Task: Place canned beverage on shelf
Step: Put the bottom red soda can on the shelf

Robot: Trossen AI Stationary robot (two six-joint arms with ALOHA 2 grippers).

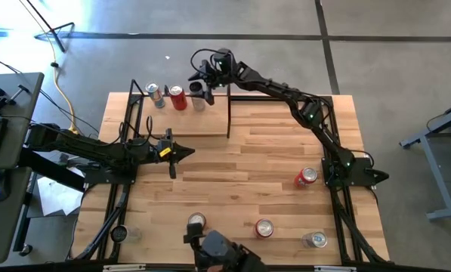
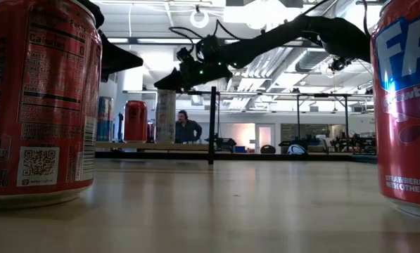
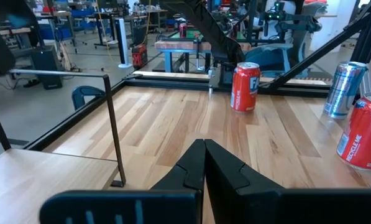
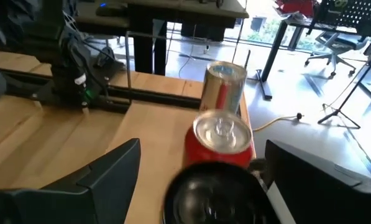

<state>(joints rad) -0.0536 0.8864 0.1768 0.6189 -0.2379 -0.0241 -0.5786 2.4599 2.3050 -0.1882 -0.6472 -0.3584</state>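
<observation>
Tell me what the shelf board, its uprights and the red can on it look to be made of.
Shelf board: pale wood with visible grain, matte finish. Uprights: thin black rods, likely painted metal. Red can: probably aluminium, with a shiny silver lid and pull tab above a glossy red printed wall.

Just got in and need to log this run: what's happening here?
The right tool is over the shelf, fingers open around a dark-topped can standing beside a red can and a silver can. The left tool waits shut over the table, where five more cans stand.
</observation>
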